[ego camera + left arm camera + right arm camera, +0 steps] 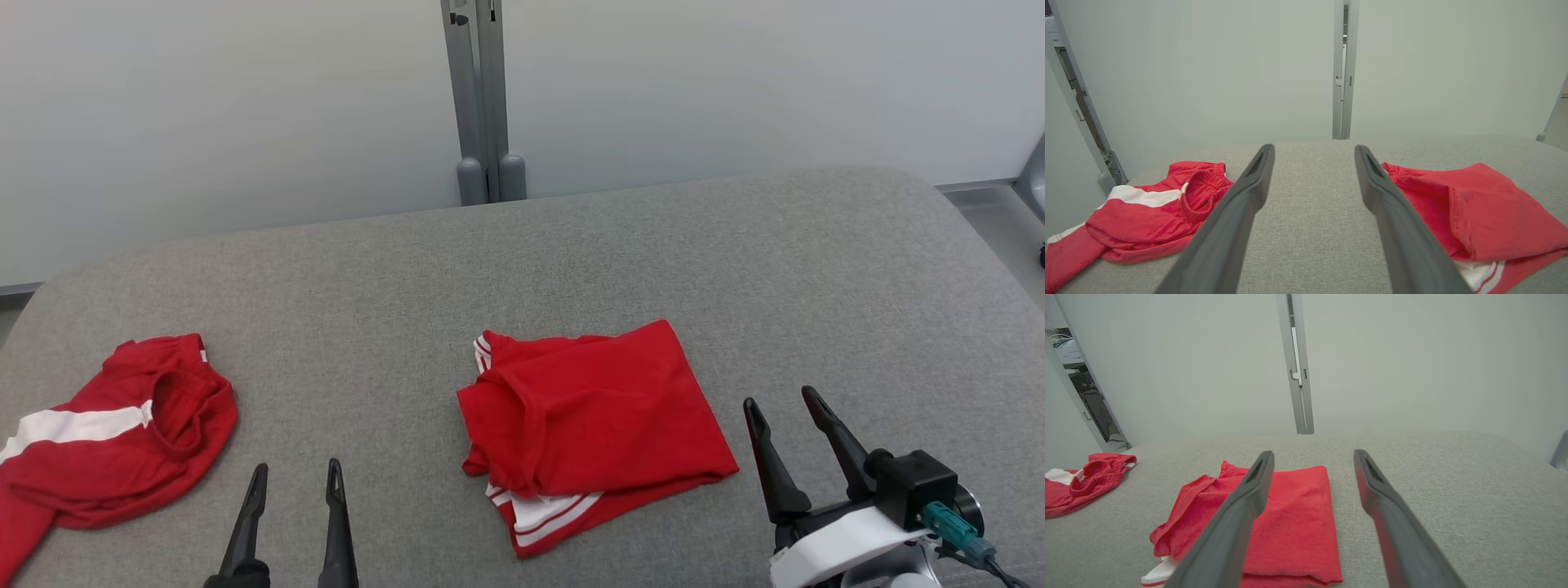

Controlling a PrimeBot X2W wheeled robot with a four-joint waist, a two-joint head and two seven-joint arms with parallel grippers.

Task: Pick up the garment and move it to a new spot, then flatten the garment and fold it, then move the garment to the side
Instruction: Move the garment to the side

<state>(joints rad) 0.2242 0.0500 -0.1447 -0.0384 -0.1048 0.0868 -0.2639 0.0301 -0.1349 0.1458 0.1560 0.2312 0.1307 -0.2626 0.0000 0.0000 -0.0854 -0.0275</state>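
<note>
A red garment [592, 420] with white stripes lies folded near the middle of the grey table [571, 261]; it also appears in the left wrist view [1486, 212] and the right wrist view [1294, 522]. My left gripper [295, 478] stands open to its lower left, apart from it, with nothing between its fingers [1237, 212]. My right gripper [784, 408] is open just off the garment's right edge, not touching it. In the right wrist view its left finger [1241, 514] overlaps the cloth and the right finger [1384, 506] is over bare table.
A second red garment [114, 429] with a white band lies crumpled at the table's left edge, partly hanging over it. A grey post [482, 98] stands against the pale wall behind the table. Bare grey surface stretches across the back and right.
</note>
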